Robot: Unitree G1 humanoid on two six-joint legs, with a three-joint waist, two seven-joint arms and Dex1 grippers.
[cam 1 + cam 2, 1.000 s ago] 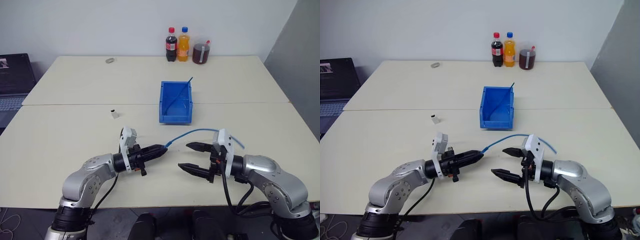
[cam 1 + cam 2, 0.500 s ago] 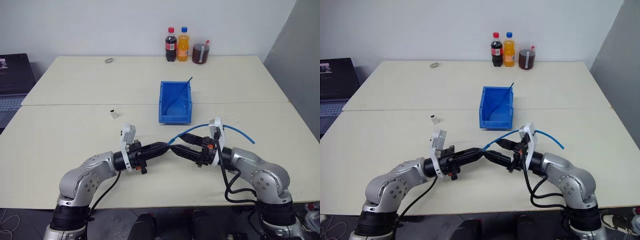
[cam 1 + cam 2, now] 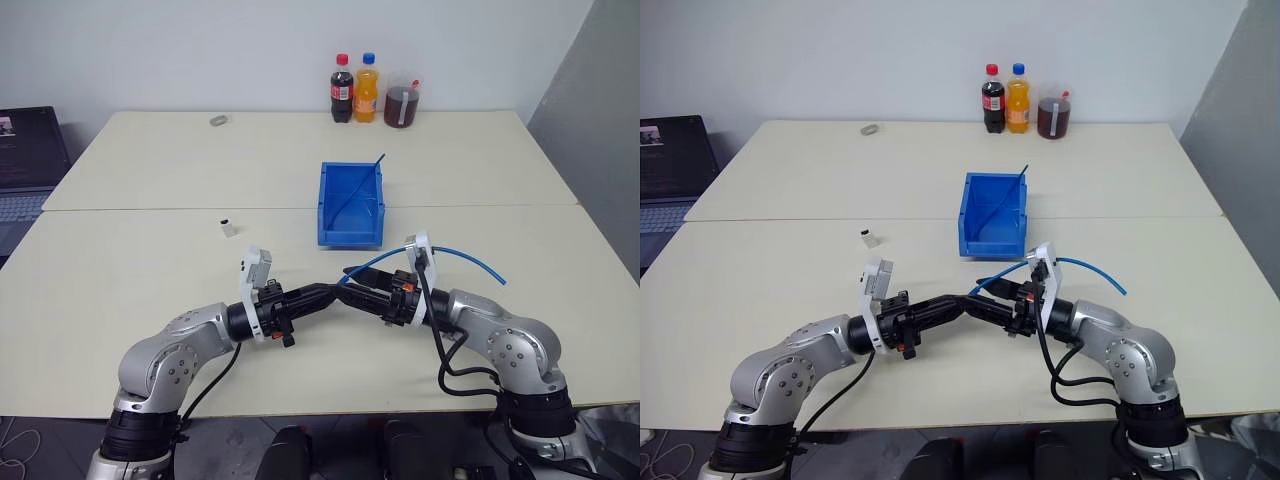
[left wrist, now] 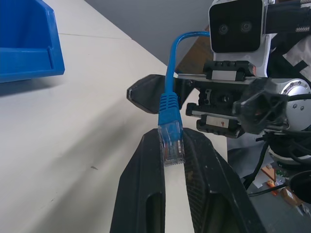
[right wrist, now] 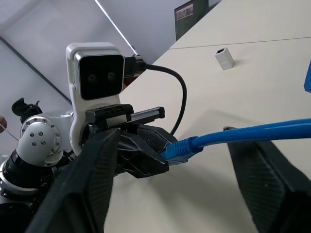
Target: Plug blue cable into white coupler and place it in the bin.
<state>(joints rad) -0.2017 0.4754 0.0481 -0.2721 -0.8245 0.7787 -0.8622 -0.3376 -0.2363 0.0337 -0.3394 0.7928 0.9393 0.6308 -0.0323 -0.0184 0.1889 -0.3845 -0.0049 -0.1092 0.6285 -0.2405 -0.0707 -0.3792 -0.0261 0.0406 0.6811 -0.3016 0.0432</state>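
1. Blue cable [image 3: 440, 254] has its plug end pinched between the 2 closed fingers of the left gripper [image 3: 338, 291], which reaches in from the left, level above the table [image 3: 120, 270]; in the left wrist view the clear plug [image 4: 171, 145] sits clamped between the black fingers [image 4: 141, 194].
2. White coupler [image 3: 230, 227] stands on the table beyond the left gripper and to its left, well apart from it and touched by nothing.
3. Right gripper [image 3: 352, 292] meets the left one tip to tip. Its 2 fingers stand apart on either side of the cable just behind the plug; the right wrist view shows the cord [image 5: 243, 136] running between them without either finger pressing it.
4. From the plug the cable arcs up over the right gripper and trails off to its right, the free end hanging in the air.
5. Bin [image 3: 351, 206] sits on the table straight beyond both grippers, well apart, with a thin dark blue strand [image 3: 366, 176] leaning inside it.
6. 2 bottles [image 3: 355, 88] and a jar [image 3: 403, 102] stand at the far table edge.
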